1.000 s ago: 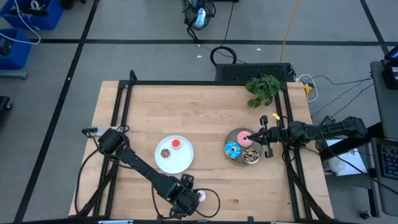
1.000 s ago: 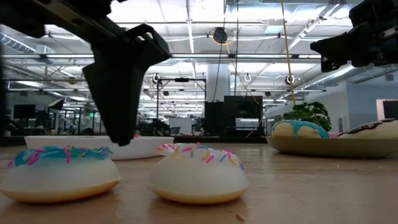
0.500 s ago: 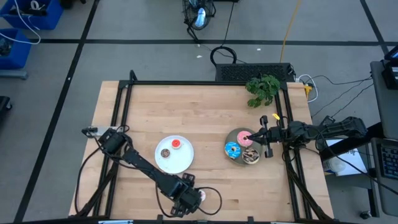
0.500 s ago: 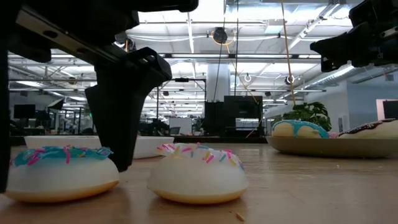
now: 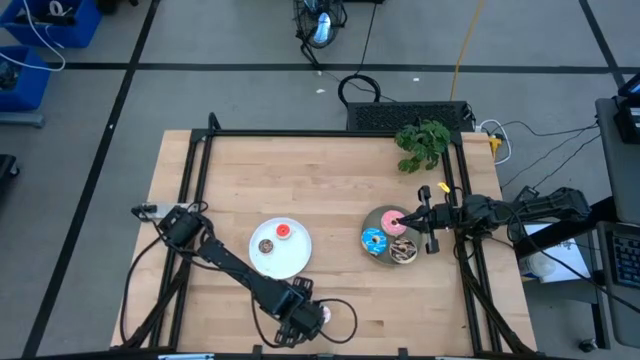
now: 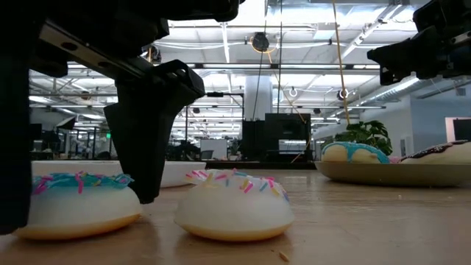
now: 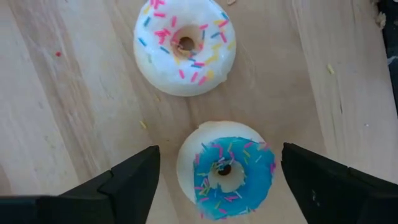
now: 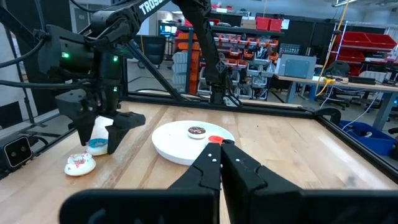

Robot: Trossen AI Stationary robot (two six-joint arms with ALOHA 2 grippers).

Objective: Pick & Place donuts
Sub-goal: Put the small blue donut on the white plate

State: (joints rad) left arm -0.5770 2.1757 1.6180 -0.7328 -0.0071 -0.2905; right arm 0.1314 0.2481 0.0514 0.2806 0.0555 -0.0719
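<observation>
My left gripper (image 5: 303,320) (image 7: 219,158) is open near the table's near edge, pointing down. One finger (image 6: 149,125) stands on each side of the tiny blue donut (image 7: 225,169) (image 6: 79,202), a small gap apart from it. The tiny white-pink donut (image 7: 185,45) (image 6: 234,203) lies flat on the wood just beside it. The tiny red donut (image 5: 284,232) and brown donut (image 5: 266,246) lie on the white plate (image 5: 292,262). The pink (image 5: 396,223), white-drizzled blue and chocolate (image 5: 404,252) donuts lie on the grey plate (image 5: 381,216). My right gripper (image 5: 404,218) (image 8: 219,163) is shut and hovers above the pink donut.
A green plant (image 5: 423,143) sits at the table's far right corner. A black frame rail (image 5: 195,165) runs around the table top. Bare wood lies between the two plates and across the far half of the table.
My left gripper has come down over the tiny blue donut, moving slightly toward the near edge; its second finger has entered the low view, and the two fingers now stand on either side of the donut. The donuts have not moved.
</observation>
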